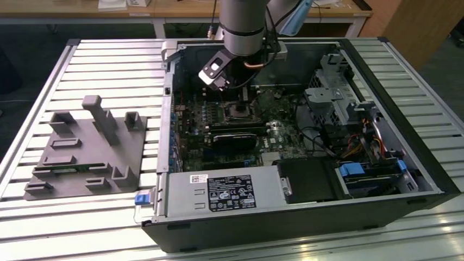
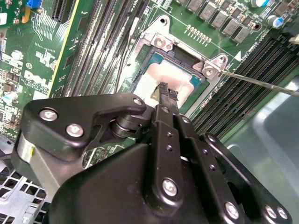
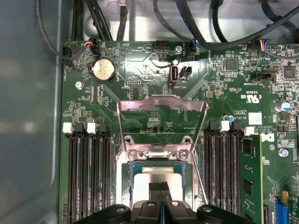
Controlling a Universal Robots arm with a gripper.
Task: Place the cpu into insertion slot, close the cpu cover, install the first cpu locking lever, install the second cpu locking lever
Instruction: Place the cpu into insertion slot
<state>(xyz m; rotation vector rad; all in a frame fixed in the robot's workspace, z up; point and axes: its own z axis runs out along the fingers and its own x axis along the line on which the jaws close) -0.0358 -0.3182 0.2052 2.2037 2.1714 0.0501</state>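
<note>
Arm (image 1: 243, 24) reaches down into the open PC case (image 1: 290, 231) on the slatted worktop (image 1: 108, 60). Jaws are pinched narrow, tips together, nothing gripped btw them. They sit on or just above the cpu (image 3: 159, 173); can't tell if touching.

Step in hand, imo: seating the cpu, approx. done, since it lies in the socket (image 2: 156, 39) directly under the jaws. To do it well, any push should go straight down & light, no sideways drag, as the contacts beneath prob. bend easily. Chip must lie flat w/ all edges level inside the frame. The cpu cover (image 3: 161, 102) stands raised just beyond the jaws, not yet shut, so it's clear of them. One thin wire locking lever (image 2: 257, 81) runs out beside the jaws, over the memory slots (image 2: 233, 107); looks unlatched.

Containers: case holds the green mobo (image 3: 224, 84) under the jaws, a labelled metal box (image 1: 232, 193), prob. PSU, well off from them, plus cables. Socket holds the cpu. A slot near the jaws holds one memory stick (image 3: 250, 182).
</note>
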